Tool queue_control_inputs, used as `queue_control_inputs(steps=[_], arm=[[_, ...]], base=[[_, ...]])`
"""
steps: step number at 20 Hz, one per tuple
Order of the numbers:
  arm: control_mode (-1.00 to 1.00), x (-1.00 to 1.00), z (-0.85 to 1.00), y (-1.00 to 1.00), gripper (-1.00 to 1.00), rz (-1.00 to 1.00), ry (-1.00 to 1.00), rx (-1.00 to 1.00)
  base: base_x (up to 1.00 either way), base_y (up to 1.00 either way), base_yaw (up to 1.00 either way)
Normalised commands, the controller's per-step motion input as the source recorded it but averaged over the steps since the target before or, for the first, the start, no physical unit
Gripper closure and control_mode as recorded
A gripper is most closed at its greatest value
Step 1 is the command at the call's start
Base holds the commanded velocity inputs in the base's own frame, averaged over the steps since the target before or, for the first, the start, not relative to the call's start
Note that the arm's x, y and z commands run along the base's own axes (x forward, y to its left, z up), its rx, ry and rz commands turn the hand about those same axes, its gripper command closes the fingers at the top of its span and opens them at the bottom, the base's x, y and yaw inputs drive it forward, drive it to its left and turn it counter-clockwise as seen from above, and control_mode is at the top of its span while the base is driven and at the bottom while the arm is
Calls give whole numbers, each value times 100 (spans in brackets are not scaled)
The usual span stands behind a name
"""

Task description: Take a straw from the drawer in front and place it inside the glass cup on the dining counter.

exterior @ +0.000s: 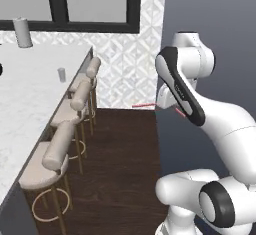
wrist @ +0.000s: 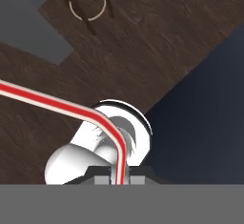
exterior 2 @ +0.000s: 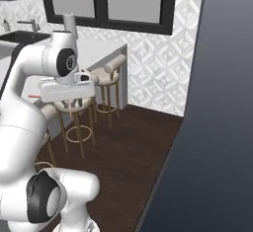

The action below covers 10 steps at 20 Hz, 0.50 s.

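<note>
Red straw (wrist: 57, 103) pinched in the hand (wrist: 119, 176), apparently bent sideways.

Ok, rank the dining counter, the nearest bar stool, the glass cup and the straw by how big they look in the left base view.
1. dining counter
2. nearest bar stool, though closeness to the camera enlarges it
3 and 4. straw and glass cup: both tiny here, so I won't rank them; the arm hides part of the straw.

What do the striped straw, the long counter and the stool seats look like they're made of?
The straw looks like smooth plastic: glossy red and white stripes with a soft bend. The dining counter looks like polished marble or an imitation, white with faint grey veins. The stool seats look padded, in matt tan fabric or leather, on thin brass-coloured metal legs.
</note>
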Motion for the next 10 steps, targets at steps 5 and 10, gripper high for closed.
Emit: queue_control_inputs(steps=[5,10], arm=[[100,0,0,0,100,0,0,0],[100,0,0,0,100,0,0,0]], base=[[100,-61,49],[100,-50,53]])
